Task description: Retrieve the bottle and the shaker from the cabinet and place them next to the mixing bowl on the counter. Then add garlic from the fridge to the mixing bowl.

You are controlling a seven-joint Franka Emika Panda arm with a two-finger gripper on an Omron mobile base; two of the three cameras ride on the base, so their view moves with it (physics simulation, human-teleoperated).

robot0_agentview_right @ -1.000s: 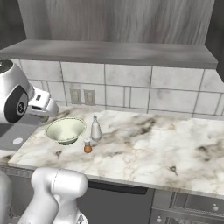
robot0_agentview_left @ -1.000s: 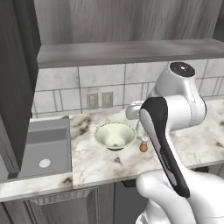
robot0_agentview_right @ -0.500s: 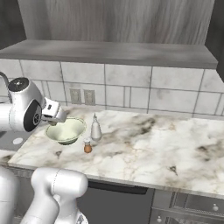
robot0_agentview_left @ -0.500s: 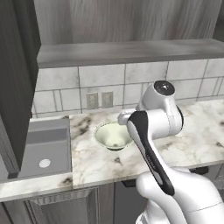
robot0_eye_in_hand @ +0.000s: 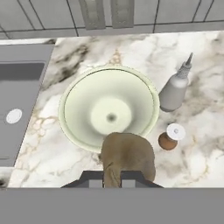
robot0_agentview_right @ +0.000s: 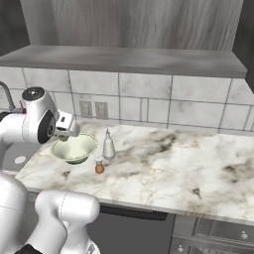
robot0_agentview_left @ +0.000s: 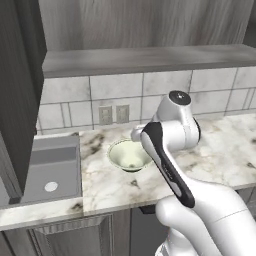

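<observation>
left base view: we see the mixing bowl (robot0_agentview_left: 129, 155) on the bench (robot0_agentview_left: 215, 150), beside our arm.
right base view: bottle (robot0_agentview_right: 108, 145) and shaker (robot0_agentview_right: 99, 165) stand just beside it.
hand view: our hand (robot0_eye_in_hand: 117, 178) clamps the garlic (robot0_eye_in_hand: 127, 158) above the bowl's near rim; the hollow lies just ahead.

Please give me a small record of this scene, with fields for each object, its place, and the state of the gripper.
bowl: mixing bowl, empty, on the counter beside the sink
bottle: bottle, upright, right of the bowl in the hand view
shaker: shaker, upright, in front of the bottle, near the bowl's rim
garlic: garlic, held above the bowl's near rim
gripper: gripper, shut on the garlic
</observation>
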